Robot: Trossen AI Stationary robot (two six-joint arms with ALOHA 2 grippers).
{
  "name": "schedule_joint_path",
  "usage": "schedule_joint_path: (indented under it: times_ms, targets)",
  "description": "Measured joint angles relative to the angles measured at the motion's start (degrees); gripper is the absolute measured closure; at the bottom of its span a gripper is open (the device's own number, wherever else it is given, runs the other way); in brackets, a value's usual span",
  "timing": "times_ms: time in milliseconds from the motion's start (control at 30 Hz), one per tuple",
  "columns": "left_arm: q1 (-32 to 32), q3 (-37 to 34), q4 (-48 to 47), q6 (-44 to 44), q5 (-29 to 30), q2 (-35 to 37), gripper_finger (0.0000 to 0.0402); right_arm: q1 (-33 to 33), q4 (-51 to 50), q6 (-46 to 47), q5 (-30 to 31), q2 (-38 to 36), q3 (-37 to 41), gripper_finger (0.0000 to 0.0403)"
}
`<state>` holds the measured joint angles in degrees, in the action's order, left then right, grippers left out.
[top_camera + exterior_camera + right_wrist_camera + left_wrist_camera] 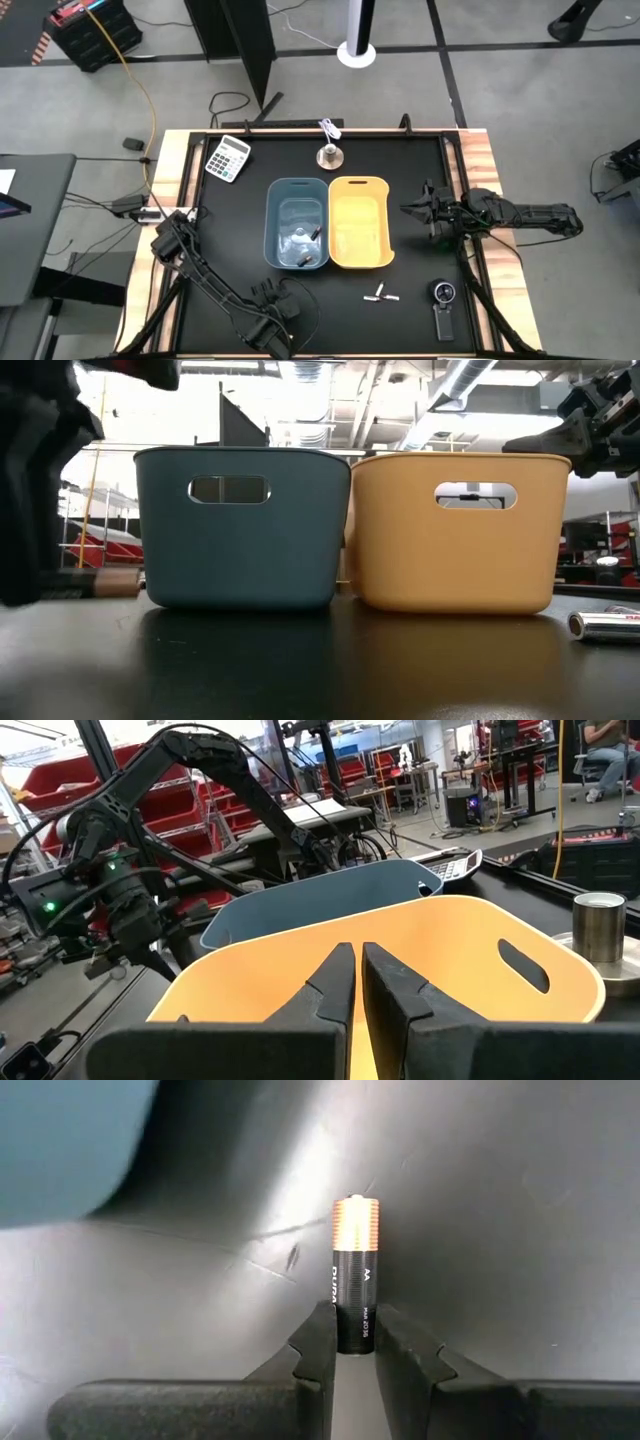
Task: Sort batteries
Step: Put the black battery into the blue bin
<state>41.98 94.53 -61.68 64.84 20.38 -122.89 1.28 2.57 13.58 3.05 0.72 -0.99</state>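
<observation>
Overhead, the blue bin (297, 237) and yellow bin (360, 222) sit side by side mid-counter (420, 160). Small dark batteries (306, 246) lie inside the blue bin, too tiny to count, and pale batteries (380, 295) lie on the counter near the yellow bin. The left pincer (283, 337) is at the near edge, partly cut off by the frame; the right pincer (412, 210) hovers just beside the yellow bin. A calculator (228, 158) lies at the far left.

Level with the counter, both bins block everything behind them; one silvery battery (605, 624) shows at the right edge, cut off.

From the left wrist, the left pincer (355, 1342) clamps a black, copper-tipped AA battery (354, 1272) that lies flat between its fingers.

From the right wrist, the right pincer (358, 965) is narrowed nearly closed, holding nothing, above the yellow bin's rim.
</observation>
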Motion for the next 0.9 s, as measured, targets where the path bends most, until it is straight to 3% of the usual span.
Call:
schedule_joint_path:
  times_ms: [533, 900]
  targets:
    - [1.2, 0.1, -0.6, -0.8, 1.2, 4.6, 0.0353, 0.0, 0.0, 0.0, 0.0, 0.0, 0.0, 0.0360]
    - [0.9, 0.1, 1.5, -7.8, 10.2, 10.6, 0.0354, 0.0, 0.0, 0.0, 0.0, 0.0, 0.0, 0.0360]
